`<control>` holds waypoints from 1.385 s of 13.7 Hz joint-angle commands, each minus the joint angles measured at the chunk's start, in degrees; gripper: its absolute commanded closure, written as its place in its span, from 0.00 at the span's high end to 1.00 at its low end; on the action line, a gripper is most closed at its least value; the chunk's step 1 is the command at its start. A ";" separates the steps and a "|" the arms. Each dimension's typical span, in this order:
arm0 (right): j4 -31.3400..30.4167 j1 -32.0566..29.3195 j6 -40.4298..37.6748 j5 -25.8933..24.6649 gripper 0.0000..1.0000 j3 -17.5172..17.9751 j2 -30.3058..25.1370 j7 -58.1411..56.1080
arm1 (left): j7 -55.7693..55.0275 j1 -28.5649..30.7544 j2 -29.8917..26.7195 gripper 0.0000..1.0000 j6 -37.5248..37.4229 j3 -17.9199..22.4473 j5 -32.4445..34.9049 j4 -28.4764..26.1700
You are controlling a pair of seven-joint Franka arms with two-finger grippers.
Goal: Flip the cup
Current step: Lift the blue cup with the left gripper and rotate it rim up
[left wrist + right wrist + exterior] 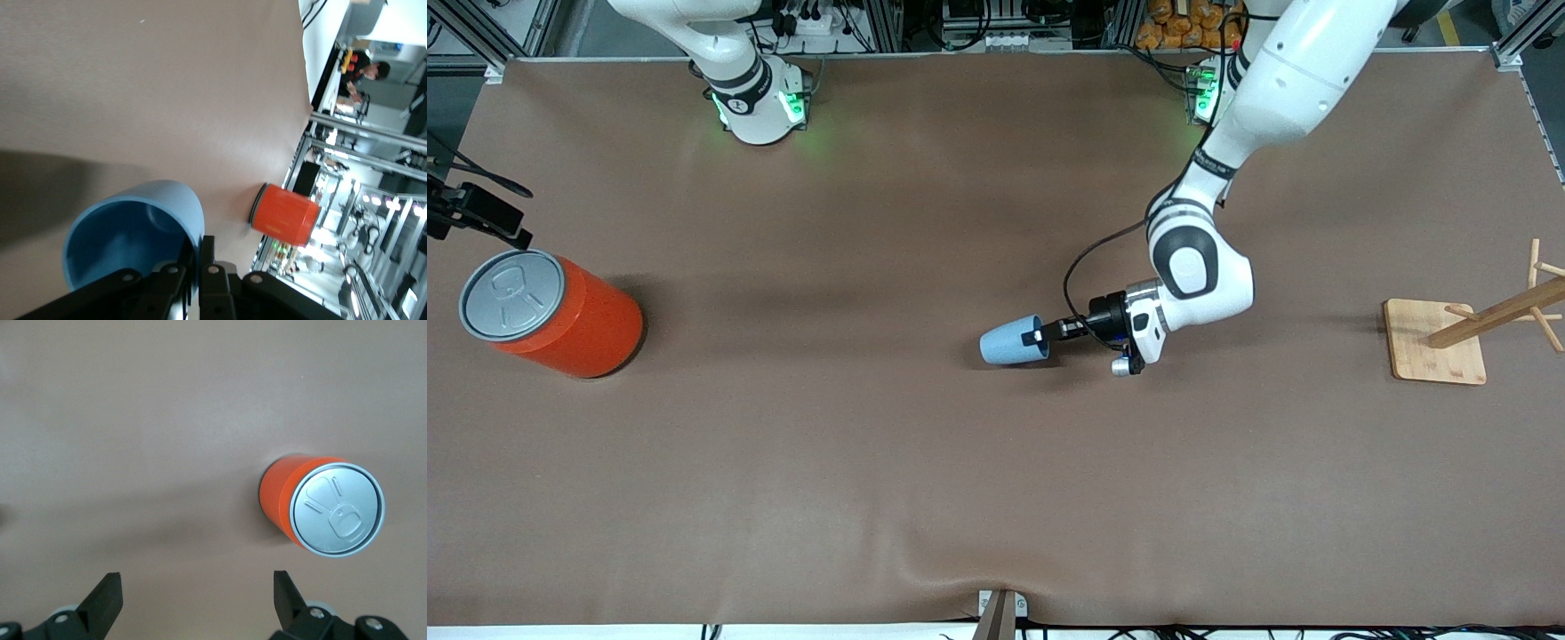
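Your left gripper (1040, 336) pinches the tipped cup (1009, 341) at its rim, mid-table; the can (551, 313) stands at nine o'clock. The right gripper (197, 600) waits spread above the can.

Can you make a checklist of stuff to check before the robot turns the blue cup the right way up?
1. Left gripper shut on the rim of the blue cup: ok.
2. Cup held on its side above the table: ok.
3. Orange can well away, toward the right arm's end: ok.
4. Wooden rack apart from the cup: ok.
5. Right gripper open, waiting high near the can: ok.
6. Grip firm enough: cannot tell.
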 commanded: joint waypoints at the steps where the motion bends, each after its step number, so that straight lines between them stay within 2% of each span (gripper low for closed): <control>1: 1.85 0.24 -0.18 -0.89 1.00 0.30 0.94 1.04 | -9.94 -3.08 -3.65 0.00 6.90 0.42 4.80 -0.81; 4: 1.85 -0.46 0.60 -0.54 1.00 0.30 0.94 1.04 | -25.40 -6.69 -4.01 0.00 14.12 0.51 16.38 1.12; 7: 1.76 0.15 1.05 -0.63 1.00 0.30 1.20 1.04 | -38.59 -8.72 -4.10 0.00 16.42 0.78 29.74 1.22; 9: 2.02 0.33 1.05 -0.63 1.00 0.39 1.20 1.04 | -50.26 -9.77 -4.27 0.00 16.42 0.86 42.37 1.31; 11: 2.46 1.03 1.05 0.25 1.00 0.39 1.20 1.13 | -63.53 -10.04 -4.19 0.00 15.37 0.60 58.27 1.83; 12: 2.46 1.21 1.05 0.69 1.00 0.39 1.20 1.21 | -69.77 -10.13 -4.10 0.00 12.93 0.60 66.10 2.70; 15: 2.46 0.24 0.35 5.77 1.00 -0.05 0.94 1.13 | -81.23 -10.13 -2.35 0.00 -3.38 0.51 84.05 10.59; 17: 2.46 0.33 0.26 6.40 1.00 -0.14 0.85 1.13 | -84.59 -11.78 0.37 0.00 -11.58 0.42 90.14 16.22; 19: 2.46 0.50 0.26 6.40 1.00 -0.05 0.76 1.04 | -85.57 -13.37 1.52 0.00 -13.11 0.86 93.41 17.21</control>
